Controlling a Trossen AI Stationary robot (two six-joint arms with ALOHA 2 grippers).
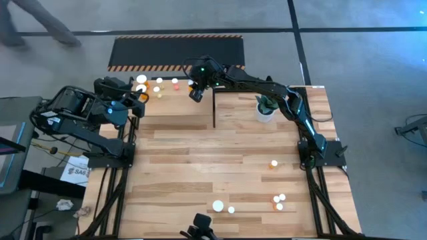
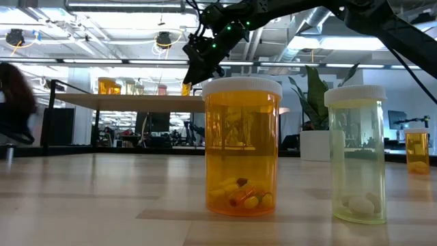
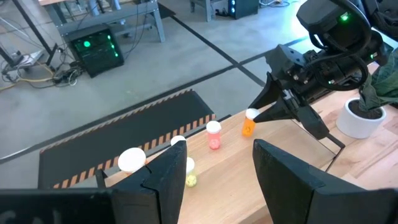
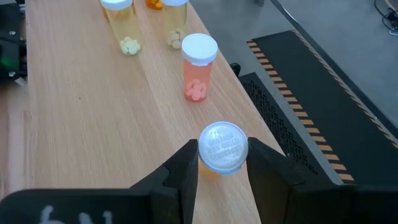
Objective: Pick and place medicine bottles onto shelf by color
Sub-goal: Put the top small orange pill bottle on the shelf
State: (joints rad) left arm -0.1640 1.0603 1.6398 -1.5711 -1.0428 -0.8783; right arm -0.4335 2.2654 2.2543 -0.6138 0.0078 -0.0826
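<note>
Grey concrete floor (image 1: 360, 60) all round the light-wood tabletop (image 1: 220, 167) — a black mat (image 1: 177, 51) with orange-striped edges lies off its far edge. Overhead, bright strip lights (image 2: 136, 61) and exposed ducts (image 2: 314, 20); a person (image 2: 13, 102) passes, blurred.

An orange bottle (image 2: 242, 146) stands beside a yellowish bottle (image 2: 358, 154); the right tool (image 2: 197, 66) perhaps grips another.

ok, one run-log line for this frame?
right gripper: shut on orange bottle, over shelf | left gripper: open, waiting at shelf's left end
</note>
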